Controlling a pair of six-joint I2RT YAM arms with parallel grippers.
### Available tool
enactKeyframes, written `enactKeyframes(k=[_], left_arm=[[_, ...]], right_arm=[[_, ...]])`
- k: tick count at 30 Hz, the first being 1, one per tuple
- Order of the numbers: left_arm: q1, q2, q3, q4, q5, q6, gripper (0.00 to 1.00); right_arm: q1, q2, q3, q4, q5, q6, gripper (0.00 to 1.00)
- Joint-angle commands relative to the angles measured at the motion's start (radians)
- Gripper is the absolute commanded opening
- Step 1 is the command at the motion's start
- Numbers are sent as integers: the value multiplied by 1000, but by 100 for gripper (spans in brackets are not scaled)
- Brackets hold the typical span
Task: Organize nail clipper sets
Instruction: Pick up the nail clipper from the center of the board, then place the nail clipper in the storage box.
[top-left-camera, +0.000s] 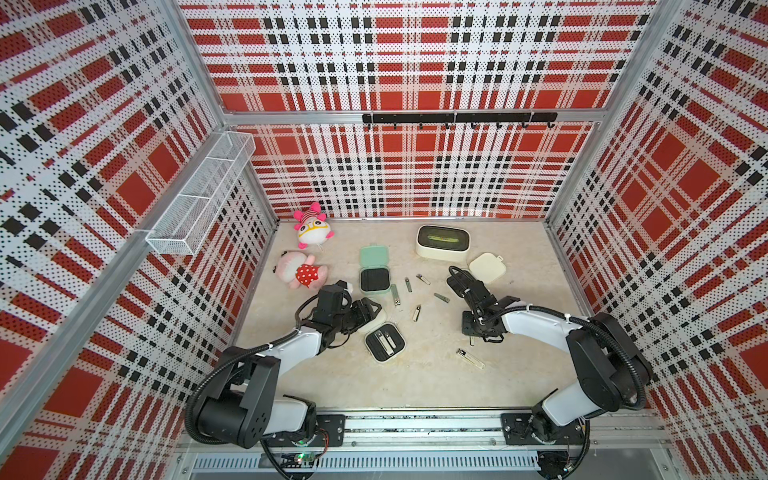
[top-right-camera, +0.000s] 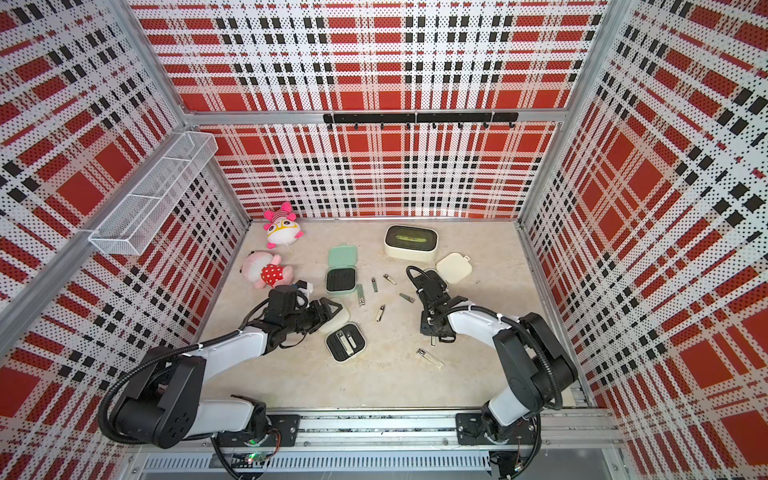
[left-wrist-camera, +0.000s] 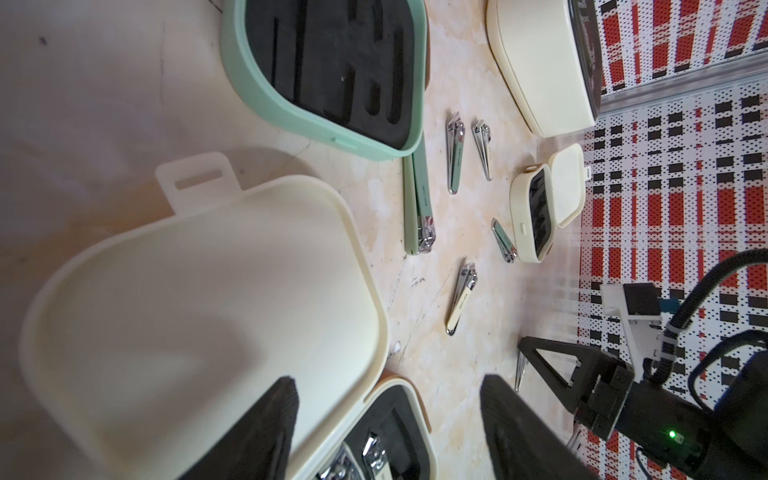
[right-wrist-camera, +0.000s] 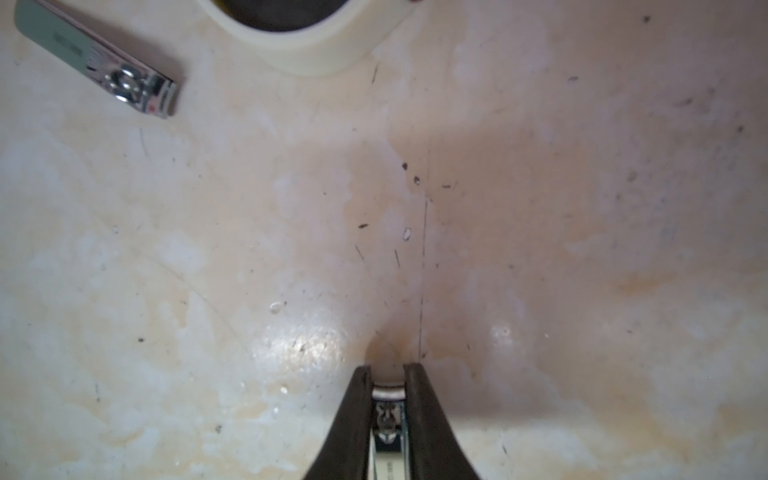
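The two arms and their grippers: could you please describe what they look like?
The left arm and right arm have white shells with black joints. Black ribbed cables run along them. The left gripper and right gripper have black wedge-shaped fingers; a green light shows behind the right one.

No word can be read outright. A short line of fine print runs along the handles of the mint-handled clipper (left-wrist-camera: 422, 195) and the cream-handled clipper (left-wrist-camera: 460, 300) near the middle of the worktop (left-wrist-camera: 104, 104), and along the silver clipper (right-wrist-camera: 388, 436) nipped in the right pincer (right-wrist-camera: 388, 368), but each is too small or blurred to spell out. The cream box (top-left-camera: 440, 254) by the worktop's far edge bears a yellow-green mark in its dark window, possibly a brand name, equally illegible.
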Motion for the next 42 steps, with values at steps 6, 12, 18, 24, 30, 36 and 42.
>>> enactKeyframes(k=[6,12,18,24,30,36,42], left_arm=[[49,44,8,23,9,-1,72],[56,87,25,28,6,5,71],[60,106,35,23,-11,8,70],[64,133,34,20,-27,16,69],[78,131,25,12,-40,23,68],[100,129,11,10,-40,32,67],[106,134,-3,12,-45,39,67]], right_arm=[[20,-23,28,43,-24,-44,15],[111,-4,131,67,-16,-103,14],[230,73,257,115,-33,-185,14],[349,190,392,168,-80,-257,14],[428,292,477,203,-105,-285,15],[457,349,492,242,-113,-288,15],[459,352,457,276,-89,-300,16]])
